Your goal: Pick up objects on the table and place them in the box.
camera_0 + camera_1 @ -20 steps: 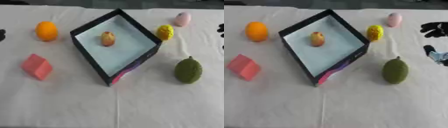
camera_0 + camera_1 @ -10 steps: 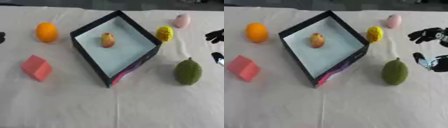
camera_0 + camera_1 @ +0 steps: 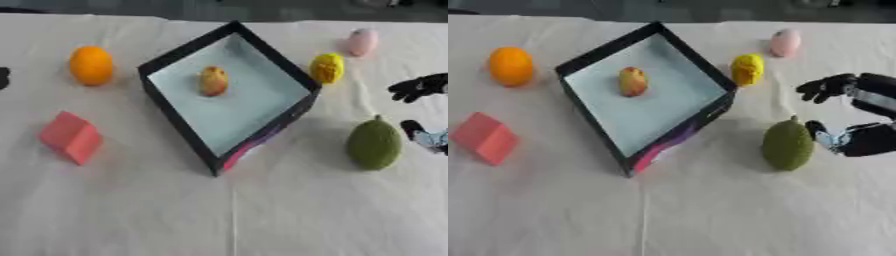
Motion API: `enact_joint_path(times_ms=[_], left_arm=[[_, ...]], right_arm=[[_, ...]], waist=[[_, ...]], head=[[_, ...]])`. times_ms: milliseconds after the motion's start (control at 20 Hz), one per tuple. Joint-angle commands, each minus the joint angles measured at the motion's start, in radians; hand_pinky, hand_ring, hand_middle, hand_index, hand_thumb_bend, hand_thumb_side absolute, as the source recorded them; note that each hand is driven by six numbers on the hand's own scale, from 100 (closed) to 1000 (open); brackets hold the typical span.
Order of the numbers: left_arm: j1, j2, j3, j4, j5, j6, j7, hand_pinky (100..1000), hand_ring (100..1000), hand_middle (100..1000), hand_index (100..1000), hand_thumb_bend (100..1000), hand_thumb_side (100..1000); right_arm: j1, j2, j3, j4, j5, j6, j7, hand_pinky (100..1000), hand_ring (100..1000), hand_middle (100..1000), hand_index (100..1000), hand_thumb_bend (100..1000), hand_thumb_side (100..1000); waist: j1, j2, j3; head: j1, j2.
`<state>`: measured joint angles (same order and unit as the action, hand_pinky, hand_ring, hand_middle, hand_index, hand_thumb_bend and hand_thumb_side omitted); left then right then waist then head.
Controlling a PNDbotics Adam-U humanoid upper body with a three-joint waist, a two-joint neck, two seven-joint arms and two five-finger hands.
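in the left eye view the box (image 3: pixel 229 95) is seen set cornerwise near the middle of the table (image 3: pixel 262 215), with a small yellowish fruit (image 3: pixel 213 81) already lying inside it. the loose things are ringed around it, presumably so each is reachable: an orange (image 3: pixel 91 65) at ten o'clock, a red block (image 3: pixel 71 137) at eight o'clock, a yellow fruit (image 3: pixel 326 68) just off the box's right corner at two o'clock, a pink object (image 3: pixel 360 42) beyond that, and a green fruit (image 3: pixel 374 144) at four o'clock. only dark fingertips of the right hand are caught at the three o'clock edge, and a dark sliver at the nine o'clock edge (probably the left hand, its state not to be told).

in the right eye view more of the right hand (image 3: pixel 856 116) is shown: it is spread wide and holds nothing, its thumb just beside the green fruit's right flank and its upper fingers raised above. the spread is judged to be set for grasping that fruit.
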<state>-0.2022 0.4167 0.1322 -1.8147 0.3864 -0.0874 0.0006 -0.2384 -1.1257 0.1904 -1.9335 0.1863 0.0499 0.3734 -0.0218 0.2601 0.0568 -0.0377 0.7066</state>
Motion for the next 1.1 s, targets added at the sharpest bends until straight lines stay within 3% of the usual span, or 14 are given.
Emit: enact_joint_path(times_ms=[50,100,200,400,750,1100], left_arm=[[-0.005,0.028,0.001,-0.009,-0.003,-0.002,-0.007,892,775,728,852,100,734],[-0.006,0.028,0.000,-0.009,-0.003,-0.002,-0.008,892,775,728,853,100,734],[-0.006,0.028,-0.002,-0.009,-0.003,-0.002,-0.010,892,775,727,852,100,735],[-0.006,0.028,-0.005,-0.009,-0.005,-0.002,-0.016,892,775,725,852,100,736],[-0.006,0.027,-0.007,-0.009,-0.007,-0.002,-0.019,892,775,725,851,100,737],[-0.007,0.026,-0.008,-0.010,-0.007,-0.002,-0.022,891,774,724,851,100,738]], right_arm=[[-0.017,-0.013,-0.003,0.005,0.013,-0.009,0.012,929,833,812,945,331,555],[-0.019,-0.011,0.004,0.007,0.019,-0.013,0.017,935,835,813,943,393,589],[-0.023,-0.007,0.017,0.017,0.042,-0.018,0.026,944,839,814,943,415,657],[-0.028,0.005,0.035,0.044,0.093,-0.029,0.033,969,858,826,955,456,684],[-0.029,0.026,0.054,0.100,0.168,-0.060,0.039,989,874,832,976,455,612],[-0.041,0.048,0.070,0.142,0.204,-0.069,0.045,986,873,831,971,453,605]], waist=[[-0.007,-0.033,0.000],[-0.007,-0.034,0.001],[-0.007,-0.034,0.001],[-0.007,-0.033,0.001],[-0.005,-0.028,0.002],[-0.004,-0.026,0.003]], head=[[-0.006,0.000],[-0.007,0.000],[-0.008,0.000],[-0.007,-0.002],[-0.005,-0.003],[-0.006,-0.009]])
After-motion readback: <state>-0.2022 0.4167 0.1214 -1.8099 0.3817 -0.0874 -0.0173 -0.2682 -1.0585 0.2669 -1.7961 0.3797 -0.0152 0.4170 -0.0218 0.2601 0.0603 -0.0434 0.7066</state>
